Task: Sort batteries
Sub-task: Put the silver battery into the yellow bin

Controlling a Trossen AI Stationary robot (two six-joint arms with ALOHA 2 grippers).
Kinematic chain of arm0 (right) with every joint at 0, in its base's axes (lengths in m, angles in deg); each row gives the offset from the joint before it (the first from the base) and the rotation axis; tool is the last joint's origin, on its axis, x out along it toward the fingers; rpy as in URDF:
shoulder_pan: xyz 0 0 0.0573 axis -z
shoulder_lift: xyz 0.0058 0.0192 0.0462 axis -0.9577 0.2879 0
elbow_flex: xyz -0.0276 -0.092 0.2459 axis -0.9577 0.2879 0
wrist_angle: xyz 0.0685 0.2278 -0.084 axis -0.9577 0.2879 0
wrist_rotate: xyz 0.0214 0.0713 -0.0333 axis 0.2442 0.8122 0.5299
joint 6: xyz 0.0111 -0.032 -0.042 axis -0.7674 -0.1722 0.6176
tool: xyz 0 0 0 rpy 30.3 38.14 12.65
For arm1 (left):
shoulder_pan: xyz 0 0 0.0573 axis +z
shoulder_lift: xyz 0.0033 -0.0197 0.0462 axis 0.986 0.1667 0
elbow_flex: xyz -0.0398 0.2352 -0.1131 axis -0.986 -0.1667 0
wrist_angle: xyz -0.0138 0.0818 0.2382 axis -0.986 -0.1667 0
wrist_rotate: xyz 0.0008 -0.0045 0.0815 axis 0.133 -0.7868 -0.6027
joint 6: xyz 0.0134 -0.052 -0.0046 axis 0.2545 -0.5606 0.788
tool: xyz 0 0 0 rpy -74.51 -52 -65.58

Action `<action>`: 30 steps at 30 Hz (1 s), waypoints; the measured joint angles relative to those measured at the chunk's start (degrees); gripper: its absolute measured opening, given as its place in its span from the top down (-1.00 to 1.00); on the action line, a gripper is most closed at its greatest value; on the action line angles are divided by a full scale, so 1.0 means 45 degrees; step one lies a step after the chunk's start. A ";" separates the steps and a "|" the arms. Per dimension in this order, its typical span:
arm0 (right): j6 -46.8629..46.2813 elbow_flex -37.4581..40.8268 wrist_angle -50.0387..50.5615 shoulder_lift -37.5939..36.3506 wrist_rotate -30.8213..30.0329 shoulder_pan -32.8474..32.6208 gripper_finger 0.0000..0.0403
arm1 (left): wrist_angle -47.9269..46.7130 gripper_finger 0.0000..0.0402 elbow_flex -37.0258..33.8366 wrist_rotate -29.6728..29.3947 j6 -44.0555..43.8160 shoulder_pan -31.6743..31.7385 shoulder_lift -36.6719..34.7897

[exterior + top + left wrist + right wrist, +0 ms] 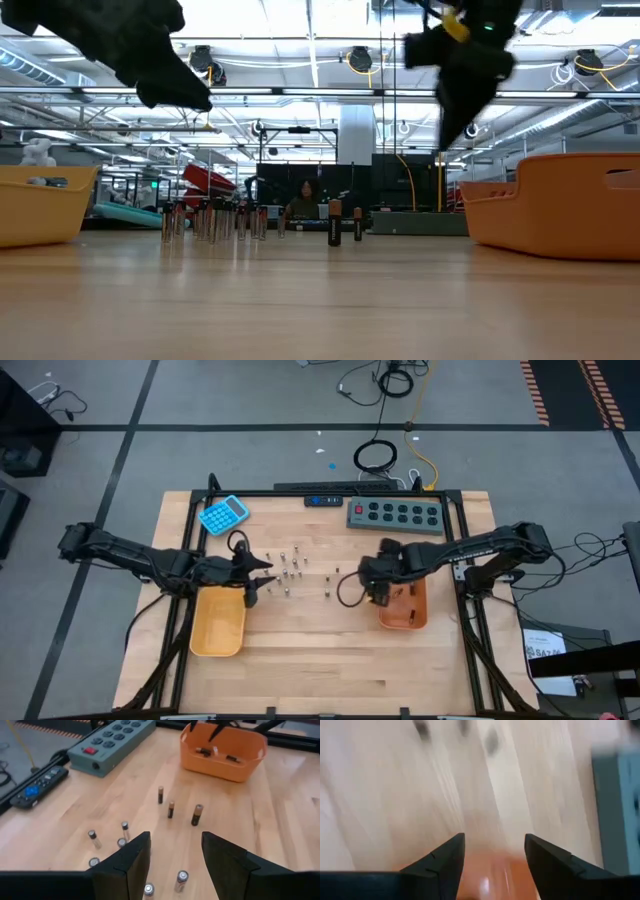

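Note:
Several small batteries (290, 570) stand upright on the wood between the two trays, and a few more (330, 588) stand nearer the right. In the left wrist view they show as silvery cells (124, 831) and dark, copper-topped ones (196, 814). My left gripper (262, 580) (175, 855) is open and hovers just left of the cluster, empty. My right gripper (375, 592) (495, 850) is open and empty over the left rim of the orange tray (408, 610). A few batteries (216, 754) lie inside that tray.
A yellow tray (218, 625) sits below the left gripper's side. A grey power strip (394, 515), a blue calculator (222, 513) and a black remote (323, 500) lie along the far edge. Bare wood stretches toward the near edge.

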 joint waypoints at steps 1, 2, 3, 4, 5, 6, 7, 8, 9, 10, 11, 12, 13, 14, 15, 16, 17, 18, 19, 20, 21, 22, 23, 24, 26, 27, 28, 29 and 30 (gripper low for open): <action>0.0459 0.0000 -0.0684 0.0012 0.0046 0.0129 0.04 | -0.0029 0.06 0.0000 0.0000 -0.0081 0.0063 0.0101; 0.0837 0.0000 -0.1292 0.0012 0.0134 0.0294 0.06 | -0.0091 0.06 0.0000 0.0000 -0.0184 0.0122 0.0177; 0.1139 0.0000 -0.1917 0.0012 0.0313 0.0484 0.07 | -0.0170 0.06 0.0000 0.0000 -0.0243 0.0188 0.0253; 0.1380 0.0000 -0.2467 0.0012 0.0541 0.0640 0.09 | -0.0222 0.06 0.0000 0.0000 -0.0250 0.0244 0.0325; 0.1593 0.0000 -0.2876 0.0012 0.0669 0.0751 0.10 | -0.0275 0.06 0.0000 0.0002 -0.0253 0.0272 0.0374; 0.1750 0.0000 -0.3223 0.0012 0.0766 0.0811 0.11 | -0.0381 0.06 0.0002 0.0062 -0.0311 0.0332 0.0409; 0.1907 0.0006 -0.3602 0.0012 0.0860 0.0836 0.13 | -0.0633 0.06 0.0050 0.0285 -0.0343 0.0401 0.0438; 0.2094 0.0069 -0.4081 0.0012 0.0899 0.0826 0.14 | -0.0978 0.06 0.0173 0.0551 -0.0438 0.0471 0.0495; 0.2288 0.0218 -0.4593 0.0012 0.0913 0.0782 0.15 | -0.1346 0.06 0.0319 0.0850 -0.0587 0.0567 0.0553; 0.2450 0.0433 -0.5072 0.0012 0.0923 0.0747 0.16 | -0.1825 0.06 0.0467 0.1092 -0.0666 0.0668 0.0603; 0.2614 0.0685 -0.5527 0.0012 0.0932 0.0717 0.18 | -0.2369 0.06 0.0614 0.1253 -0.0674 0.0780 0.0669; 0.2739 0.1006 -0.6071 0.0012 0.0955 0.0720 0.19 | -0.2936 0.06 0.0773 0.1344 -0.0673 0.0907 0.0763; 0.2825 0.1350 -0.6581 0.0012 0.0970 0.0763 0.20 | -0.3456 0.06 0.0919 0.1350 -0.0671 0.1042 0.0866; 0.2895 0.1682 -0.7031 0.0012 0.0995 0.0856 0.21 | -0.3935 0.06 0.1057 0.1348 -0.0650 0.1210 0.0967; 0.2908 0.1987 -0.7458 0.0012 0.1028 0.0991 0.21 | -0.4329 0.06 0.1174 0.1346 -0.0570 0.1441 0.1051; 0.2908 0.2248 -0.7792 0.0016 0.1043 0.1104 0.22 | -0.4560 0.06 0.1258 0.1353 -0.0429 0.1681 0.1154; 0.2903 0.2462 -0.8053 0.0016 0.1033 0.1189 0.23 | -0.4690 0.06 0.1311 0.1414 -0.0298 0.1917 0.1254; 0.2909 0.2626 -0.8295 0.0016 0.0954 0.1260 0.23 | -0.4794 0.06 0.1324 0.1524 -0.0192 0.2182 0.1345; 0.2933 0.2765 -0.8636 0.0016 0.0941 0.1295 0.23 | -0.4894 0.06 0.1326 0.1678 0.0000 0.2450 0.1436; 0.3022 0.2895 -0.9069 0.0016 0.0936 0.1300 0.24 | -0.4916 0.06 0.1329 0.1766 0.0162 0.2688 0.1538; 0.3168 0.3008 -0.9406 0.0016 0.0943 0.1316 0.24 | -0.4932 0.06 0.1331 0.1783 0.0352 0.2912 0.1650; 0.3319 0.3121 -0.9673 0.0016 0.0950 0.1310 0.25 | -0.4957 0.06 0.1331 0.1779 0.0529 0.3151 0.1742; 0.3468 0.3231 -0.9939 0.0016 0.0951 0.1308 0.25 | -0.4959 0.06 0.1331 0.1787 0.0678 0.3374 0.1829; 0.3604 0.3292 -1.0098 0.0016 0.0948 0.1313 0.26 | -0.4925 0.06 0.1331 0.1902 0.0700 0.3630 0.1919; 0.3767 0.3346 -1.0154 0.0016 0.0774 0.1326 0.27 | -0.4909 0.06 0.1331 0.2675 0.0510 0.4124 0.2087; 0.3828 0.3382 -1.0228 0.0016 0.0570 0.1329 0.27 | -0.4946 0.06 0.1331 0.3101 0.0367 0.4291 0.2186; 0.3941 0.3455 -1.0352 0.0016 0.0422 0.1328 0.28 | -0.4995 0.06 0.1331 0.3389 0.0238 0.4373 0.2290; 0.4071 0.3557 -1.0440 0.0016 0.0295 0.1301 0.28 | -0.5068 0.06 0.1336 0.3489 0.0168 0.4400 0.2420; 0.4215 0.3739 -1.0761 0.0016 0.0262 0.1285 0.28 | -0.5170 0.06 0.1336 0.3527 0.0176 0.4389 0.2579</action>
